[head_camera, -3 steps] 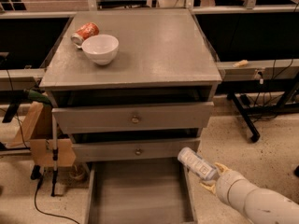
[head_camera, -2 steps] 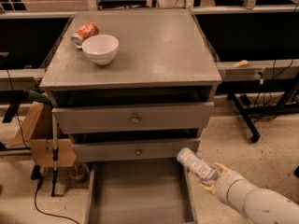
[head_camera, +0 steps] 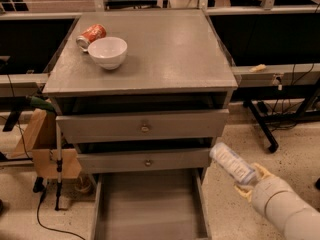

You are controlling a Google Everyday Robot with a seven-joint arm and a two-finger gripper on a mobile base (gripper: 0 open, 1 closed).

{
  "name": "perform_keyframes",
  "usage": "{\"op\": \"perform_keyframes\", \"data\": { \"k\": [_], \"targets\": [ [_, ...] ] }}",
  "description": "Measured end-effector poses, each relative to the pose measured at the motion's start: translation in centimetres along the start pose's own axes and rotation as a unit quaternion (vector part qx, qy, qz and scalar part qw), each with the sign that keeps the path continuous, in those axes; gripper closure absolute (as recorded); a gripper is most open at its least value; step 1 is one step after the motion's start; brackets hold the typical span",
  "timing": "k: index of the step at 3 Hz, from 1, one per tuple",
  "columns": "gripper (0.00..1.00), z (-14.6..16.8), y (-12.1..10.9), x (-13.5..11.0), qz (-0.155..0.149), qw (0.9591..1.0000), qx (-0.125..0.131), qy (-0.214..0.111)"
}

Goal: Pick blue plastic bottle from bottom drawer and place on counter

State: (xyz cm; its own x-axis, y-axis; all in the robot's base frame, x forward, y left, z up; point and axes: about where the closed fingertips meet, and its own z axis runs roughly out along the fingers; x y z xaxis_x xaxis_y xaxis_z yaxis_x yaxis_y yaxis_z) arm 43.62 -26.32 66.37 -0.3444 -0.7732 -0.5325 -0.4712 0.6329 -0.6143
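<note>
The blue plastic bottle (head_camera: 232,163), clear with a pale label, is held tilted in the air by my gripper (head_camera: 249,180), just right of the cabinet and above the open bottom drawer's right wall. My gripper is shut on the bottle's lower end, and the white arm runs off to the lower right. The bottom drawer (head_camera: 102,204) is pulled out and shows a bare grey floor. The counter (head_camera: 170,49) is the cabinet's flat grey top, well above and left of the bottle.
A white bowl (head_camera: 107,52) and an orange-red soda can (head_camera: 90,35) lying on its side sit at the counter's back left. Two upper drawers with brass knobs (head_camera: 145,128) stand slightly out. A cardboard box (head_camera: 47,144) and cables lie left of the cabinet.
The bottle and my gripper have risen slightly and stay beside the cabinet's right side. Nothing else has moved.
</note>
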Motion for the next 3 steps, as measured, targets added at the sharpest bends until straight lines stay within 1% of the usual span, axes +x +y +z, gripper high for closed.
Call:
{"op": "perform_keyframes", "data": {
  "k": [1,2,3],
  "targets": [
    [1.00,-5.6,-7.3,-2.2,-0.043,0.9967,0.066,0.020],
    [1.00,-9.7,-14.6,-9.1,-0.065,0.9865,0.150,-0.014],
    [1.00,-11.0,-19.0,-19.5,-0.074,0.9757,0.196,-0.063]
  ]
}}
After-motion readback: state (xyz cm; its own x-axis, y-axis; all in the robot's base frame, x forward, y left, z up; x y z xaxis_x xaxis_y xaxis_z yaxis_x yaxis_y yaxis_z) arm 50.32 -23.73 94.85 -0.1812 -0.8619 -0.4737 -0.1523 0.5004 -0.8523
